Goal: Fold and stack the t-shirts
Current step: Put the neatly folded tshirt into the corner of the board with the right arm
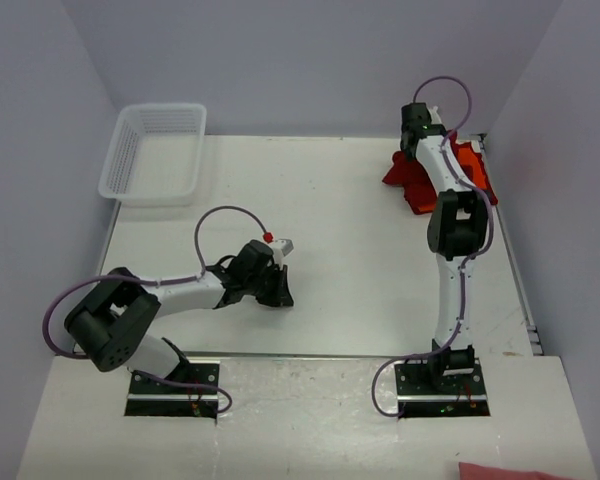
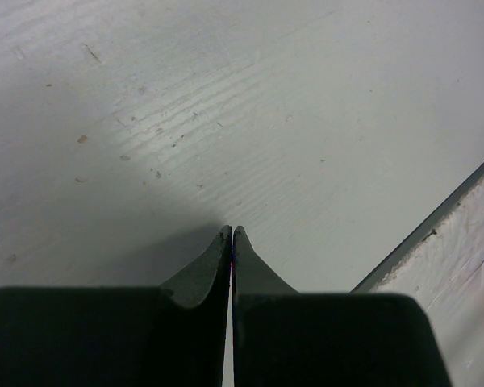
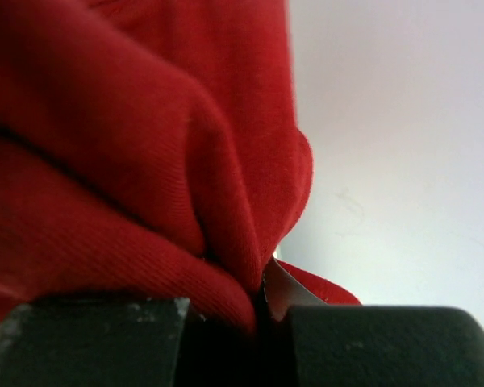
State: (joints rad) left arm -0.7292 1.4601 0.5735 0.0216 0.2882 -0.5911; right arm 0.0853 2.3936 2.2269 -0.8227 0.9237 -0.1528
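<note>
From above, the red t-shirt (image 1: 410, 182) and orange t-shirt (image 1: 470, 160) lie bunched in 1 soft heap at the far right of the table (image 1: 360, 260), beneath the right arm's wrist. The left wrist view shows the left gripper (image 2: 231, 235), its 2 dark tapered fingers pressed together on nothing, above faintly grained white board. The right wrist view shows the right gripper (image 3: 266, 286) pinching a finely woven fold of the red t-shirt, which bulges left of and above the fingertips.

Open counter (image 1: 360, 230) lies between the left arm (image 1: 180, 290), low at the near left, and the right arm (image 1: 450, 270), reaching far right. The basket (image 1: 110, 165) fills the far-left corner; the red t-shirt (image 1: 405, 178) heaps far right.
</note>
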